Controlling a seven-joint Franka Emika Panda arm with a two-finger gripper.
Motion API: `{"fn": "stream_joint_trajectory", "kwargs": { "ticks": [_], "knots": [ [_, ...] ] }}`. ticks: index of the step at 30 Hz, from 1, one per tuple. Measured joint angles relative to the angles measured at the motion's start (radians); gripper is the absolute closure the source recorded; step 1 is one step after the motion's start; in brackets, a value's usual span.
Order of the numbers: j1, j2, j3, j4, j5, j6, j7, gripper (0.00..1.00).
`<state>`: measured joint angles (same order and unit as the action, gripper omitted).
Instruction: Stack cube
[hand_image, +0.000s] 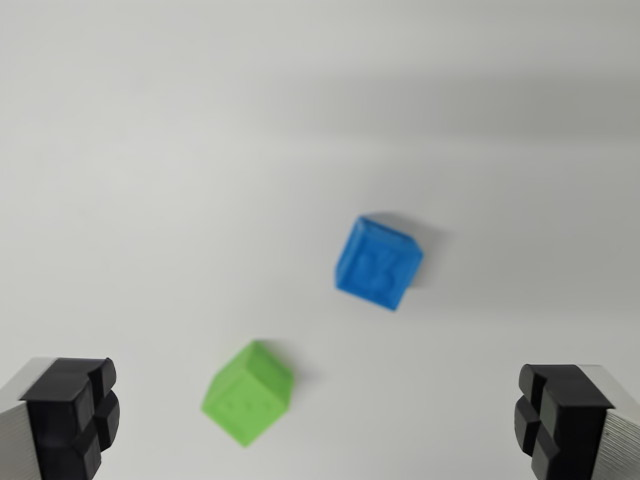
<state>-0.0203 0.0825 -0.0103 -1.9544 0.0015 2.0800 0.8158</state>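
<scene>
A: We've got the end effector (320, 425) spread wide, one finger (70, 415) at the wrist view's left corner, the other at the right corner. Nothing between them, nothing held.

B: Makes sense to us. Wide open and hanging above the tabletop (200, 150) reads like a pre-grasp pose; we judge no pick has begun.

A: Landmark for us is the green cube (248, 392). It sits on the tabletop between the fingers, nearer the left one, clear of both.

B: And the blue cube (378, 264)?

A: Up and to the wrist view's right of the green cube, farther from the camera. The two are apart, not touching, each flat on the surface. So no stack yet.

B: Which goes on which? We can't tell from the task line.

A: Agreed. Green is closer to the fingers, so we'd guess it's the first pick (a guess only).

B: Looks?

A: Both are small plastic cubes, solid colour, with raised or embossed marks on the faces. Frame is blurred, so we can't read the marks. Both sit rotated against the finger line, corners toward us rather than flat faces.

B: Then we'd judge the wrist needs a yaw turn before closing, or the pads land on edges and the cube may twist out.

A: Tabletop is plain white, nothing else on it that we see.
</scene>
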Motion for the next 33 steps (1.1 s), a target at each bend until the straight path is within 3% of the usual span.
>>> {"fn": "stream_joint_trajectory", "kwargs": {
  "ticks": [18,33],
  "knots": [
    [0.000,-0.001,0.000,-0.006,0.000,0.002,-0.002,0.00],
    [0.006,-0.021,0.001,-0.068,0.000,0.040,-0.048,0.00]
  ]
}}
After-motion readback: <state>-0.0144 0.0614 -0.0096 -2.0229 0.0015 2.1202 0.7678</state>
